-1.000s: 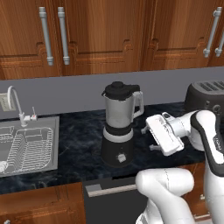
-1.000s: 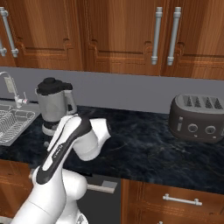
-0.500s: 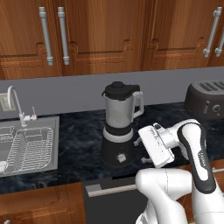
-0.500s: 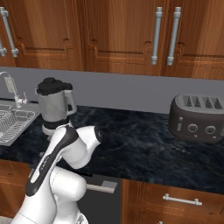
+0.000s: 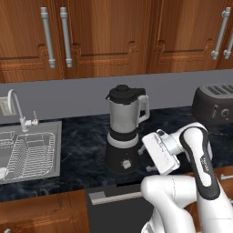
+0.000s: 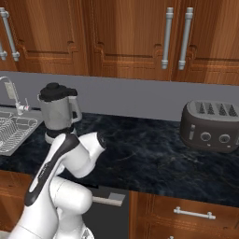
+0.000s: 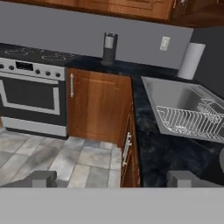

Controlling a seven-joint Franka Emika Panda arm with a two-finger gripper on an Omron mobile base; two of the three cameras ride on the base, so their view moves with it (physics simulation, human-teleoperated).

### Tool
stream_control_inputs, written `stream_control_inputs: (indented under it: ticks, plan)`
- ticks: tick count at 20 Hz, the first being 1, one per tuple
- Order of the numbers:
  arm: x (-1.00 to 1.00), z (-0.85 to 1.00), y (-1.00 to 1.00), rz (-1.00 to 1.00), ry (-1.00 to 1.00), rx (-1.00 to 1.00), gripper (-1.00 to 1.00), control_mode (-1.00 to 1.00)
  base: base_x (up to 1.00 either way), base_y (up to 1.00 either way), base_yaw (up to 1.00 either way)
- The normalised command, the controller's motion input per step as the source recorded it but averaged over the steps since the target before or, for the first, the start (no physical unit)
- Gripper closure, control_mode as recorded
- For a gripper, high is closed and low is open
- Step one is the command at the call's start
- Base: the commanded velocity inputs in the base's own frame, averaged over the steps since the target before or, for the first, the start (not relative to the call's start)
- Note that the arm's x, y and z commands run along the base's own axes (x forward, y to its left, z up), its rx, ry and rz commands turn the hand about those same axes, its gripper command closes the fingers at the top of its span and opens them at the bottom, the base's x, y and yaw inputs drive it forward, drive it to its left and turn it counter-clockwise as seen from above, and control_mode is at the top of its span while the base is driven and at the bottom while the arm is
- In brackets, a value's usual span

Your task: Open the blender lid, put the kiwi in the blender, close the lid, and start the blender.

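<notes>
one blender (image 5: 124, 134), one lid (image 5: 124, 93), one toaster (image 6: 212, 126)

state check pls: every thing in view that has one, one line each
blender: upright on the counter, jar seated on its base
blender lid: on, closing the jar
claw: open, holding nothing
toaster: slots look empty
upper cupboards: doors shut
sink: wire rack inside, faucet not running

The blender (image 5: 124, 136) is set on the counter (image 6: 149, 154) — the sink (image 5: 27, 150) to its left, the toaster (image 6: 212, 126) far right — with the blender lid (image 5: 125, 93) seated on top.
</notes>
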Motion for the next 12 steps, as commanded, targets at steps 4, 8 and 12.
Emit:
stream_control_inputs:
  ticks: [4,8,12]
  plan:
    - [0.00,-0.42,0.34,-0.04,0.00,-0.04,-1.00,-1.00,0.00,0.00,0.00]
    - [0.00,-0.46,0.34,-0.05,0.00,-0.04,-1.00,-1.00,0.00,0.00,0.00]
    - [0.00,-0.54,0.19,-0.09,0.00,-0.05,-1.00,-1.00,0.00,0.00,0.00]
